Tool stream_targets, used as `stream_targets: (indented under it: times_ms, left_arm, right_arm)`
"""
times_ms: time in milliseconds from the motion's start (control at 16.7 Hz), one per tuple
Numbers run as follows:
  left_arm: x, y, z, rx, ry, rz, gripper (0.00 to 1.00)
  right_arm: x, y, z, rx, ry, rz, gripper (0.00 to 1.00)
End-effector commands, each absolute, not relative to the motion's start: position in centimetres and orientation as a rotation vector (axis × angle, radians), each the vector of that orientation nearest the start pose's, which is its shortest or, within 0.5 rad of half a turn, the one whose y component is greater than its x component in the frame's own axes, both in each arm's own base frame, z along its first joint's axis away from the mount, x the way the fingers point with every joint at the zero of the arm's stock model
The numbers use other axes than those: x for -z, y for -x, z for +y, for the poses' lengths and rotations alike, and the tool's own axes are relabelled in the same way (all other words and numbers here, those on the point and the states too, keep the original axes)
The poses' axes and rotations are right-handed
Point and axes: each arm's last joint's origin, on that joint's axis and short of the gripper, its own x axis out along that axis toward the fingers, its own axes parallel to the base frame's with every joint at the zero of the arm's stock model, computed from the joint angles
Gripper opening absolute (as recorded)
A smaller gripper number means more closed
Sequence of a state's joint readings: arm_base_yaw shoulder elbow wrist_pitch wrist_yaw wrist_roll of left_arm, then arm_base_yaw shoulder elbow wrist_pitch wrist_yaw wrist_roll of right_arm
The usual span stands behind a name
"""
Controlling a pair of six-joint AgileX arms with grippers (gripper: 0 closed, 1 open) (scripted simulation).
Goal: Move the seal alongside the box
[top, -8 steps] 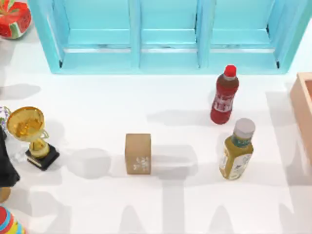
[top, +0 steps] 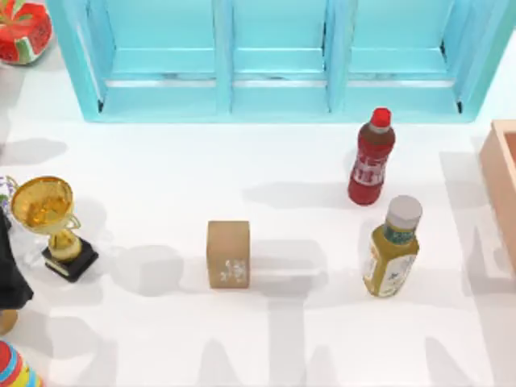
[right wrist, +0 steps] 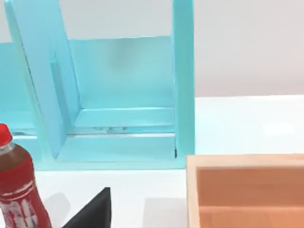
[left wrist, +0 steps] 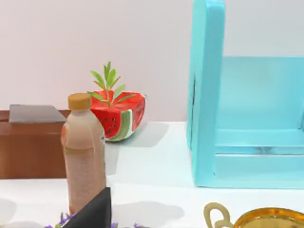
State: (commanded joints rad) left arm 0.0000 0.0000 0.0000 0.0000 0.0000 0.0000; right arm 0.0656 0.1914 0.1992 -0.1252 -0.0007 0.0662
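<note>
The seal (top: 228, 254) is a small tan-brown block with a white pattern low on its front face, standing upright at the table's middle. The box (top: 501, 181) is a pale pinkish-tan container cut off by the right edge; its thick rim (right wrist: 244, 162) and darker inside also show in the right wrist view. My left arm (top: 10, 274) is a dark shape at the far left edge, well away from the seal. A dark part of my left gripper (left wrist: 92, 213) and a dark part of my right gripper (right wrist: 92, 211) show in the wrist views, touching nothing.
A red bottle (top: 371, 157) and a yellow-green bottle (top: 393, 248) stand between the seal and the box. A gold trophy (top: 48, 218) is at the left. A turquoise shelf (top: 274, 60) runs along the back, with a watermelon pot (top: 22, 28) at its left. A pinkish bottle (left wrist: 84, 152) stands near the left gripper.
The shadows on the table's front right have shifted a little. The seal, bottles and trophy have not moved.
</note>
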Motion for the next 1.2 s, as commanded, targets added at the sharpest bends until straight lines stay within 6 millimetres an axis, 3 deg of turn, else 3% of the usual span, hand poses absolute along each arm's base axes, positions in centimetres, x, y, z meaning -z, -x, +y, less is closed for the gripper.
stream_targets:
  times_ms: [180, 360, 540, 720, 960, 1200]
  left_arm:
    - [-16.0, -10.6, -0.1, 0.0, 0.0, 0.0, 1.0]
    - [-16.0, -10.6, -0.1, 0.0, 0.0, 0.0, 1.0]
    - [-16.0, -10.6, -0.1, 0.0, 0.0, 0.0, 1.0]
    - [-16.0, -10.6, -0.1, 0.0, 0.0, 0.0, 1.0]
    - [-16.0, -10.6, -0.1, 0.0, 0.0, 0.0, 1.0]
    - [-16.0, -10.6, -0.1, 0.0, 0.0, 0.0, 1.0]
  right_arm:
    - [-24.1, -12.1, 1.6, -0.12, -0.117, 0.252, 1.0]
    - [-28.7, -14.6, 3.3, -0.178, -0.172, 0.421, 1.0]
    - [-32.8, -18.5, 6.3, -0.222, -0.215, 0.616, 1.0]
    - [-35.3, -23.1, 10.7, -0.241, -0.236, 0.822, 1.0]
    - [-35.4, -28.5, 18.4, -0.221, -0.22, 1.091, 1.0]
    - [-32.1, -31.6, 26.3, -0.157, -0.161, 1.315, 1.0]
